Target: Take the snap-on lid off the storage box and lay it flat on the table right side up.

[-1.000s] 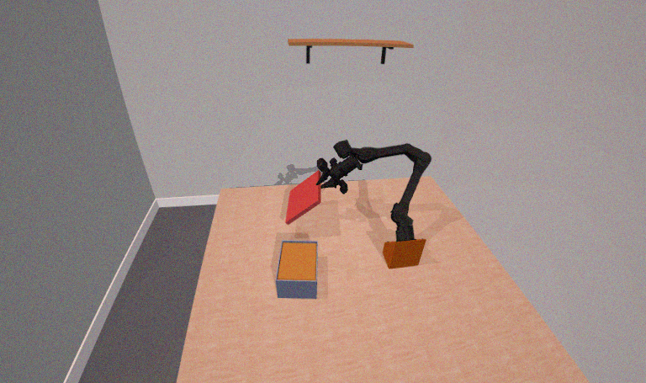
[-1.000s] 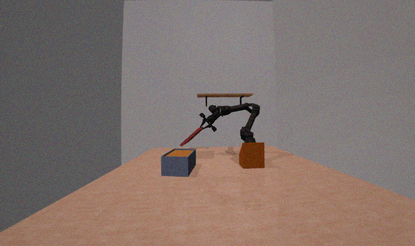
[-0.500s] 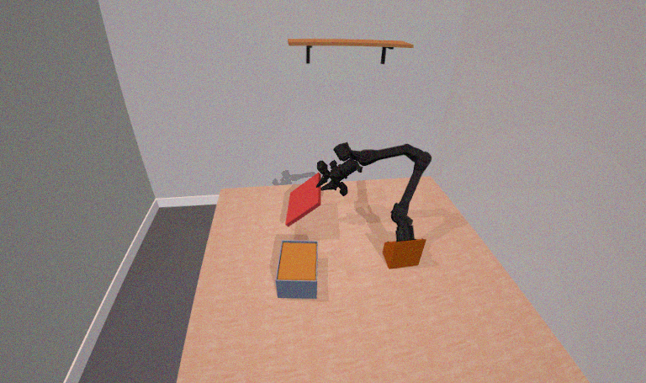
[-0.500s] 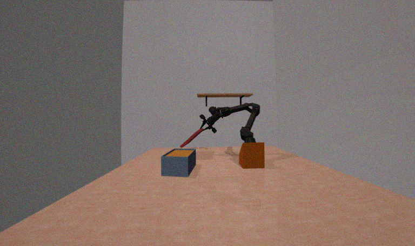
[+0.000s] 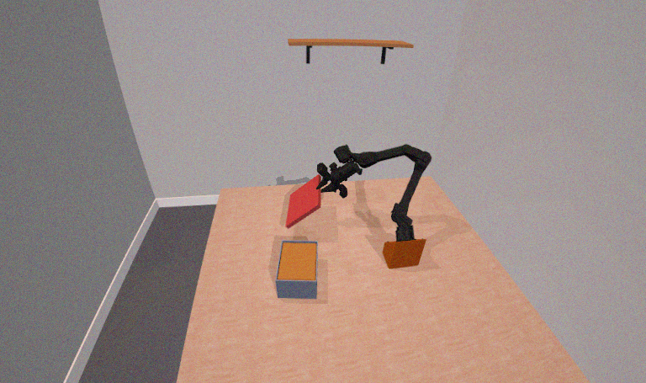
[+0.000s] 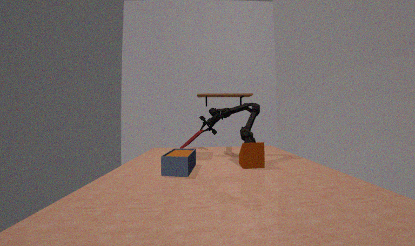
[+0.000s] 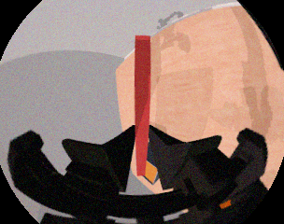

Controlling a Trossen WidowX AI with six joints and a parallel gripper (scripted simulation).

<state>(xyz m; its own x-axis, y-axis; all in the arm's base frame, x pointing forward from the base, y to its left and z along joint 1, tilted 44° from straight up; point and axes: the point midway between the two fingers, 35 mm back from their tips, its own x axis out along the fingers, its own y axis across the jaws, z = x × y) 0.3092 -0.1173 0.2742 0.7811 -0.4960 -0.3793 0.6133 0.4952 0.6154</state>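
Note:
The red lid (image 5: 304,201) (image 6: 192,139) (image 7: 142,84) is off the box and held in the air behind it, tilted steeply with its far edge down to the left. My gripper (image 5: 320,189) (image 6: 201,130) (image 7: 141,127) is shut on the edge of the lid, which is seen edge-on in the wrist view. The blue-grey storage box (image 5: 296,289) (image 6: 174,166) stands upright and open on the table, with an orange surface showing inside. The lid's lower edge is above the table in the top view; its exact height is hard to tell.
An orange block (image 5: 404,253) (image 6: 252,155) stands on the table (image 5: 381,331) (image 6: 214,206) to the right of the box, in front of the arm's base. A wooden shelf (image 5: 350,42) (image 6: 225,94) is on the back wall, above and behind the arm. The table's back edge is near the lid.

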